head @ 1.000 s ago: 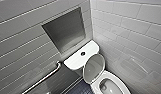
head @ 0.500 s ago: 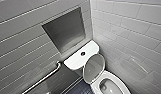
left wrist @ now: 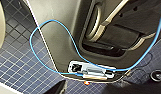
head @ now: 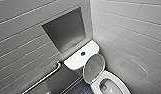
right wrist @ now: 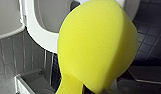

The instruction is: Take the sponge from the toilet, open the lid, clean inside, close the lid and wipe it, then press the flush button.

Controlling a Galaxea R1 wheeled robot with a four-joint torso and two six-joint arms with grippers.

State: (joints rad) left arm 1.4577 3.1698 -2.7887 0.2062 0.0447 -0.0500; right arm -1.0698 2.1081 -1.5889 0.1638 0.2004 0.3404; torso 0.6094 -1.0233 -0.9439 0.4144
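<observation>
In the head view your toilet (head: 78, 58) sits at 5 o'clock, lid (head: 94, 68) raised against the tank, bowl cut off by the edge. Your right gripper (right wrist: 96, 91) is nearly hidden behind the sponge (right wrist: 96, 45) it pinches, beside the seat. Your left gripper (left wrist: 58, 89) is 1 dark sliver, so you cannot tell its state.

The white toilet (head: 76, 60) stands near right, oval lid (head: 94, 68) raised upright. The bright yellow sponge (right wrist: 96, 47), bent, hangs beside its rim.
</observation>
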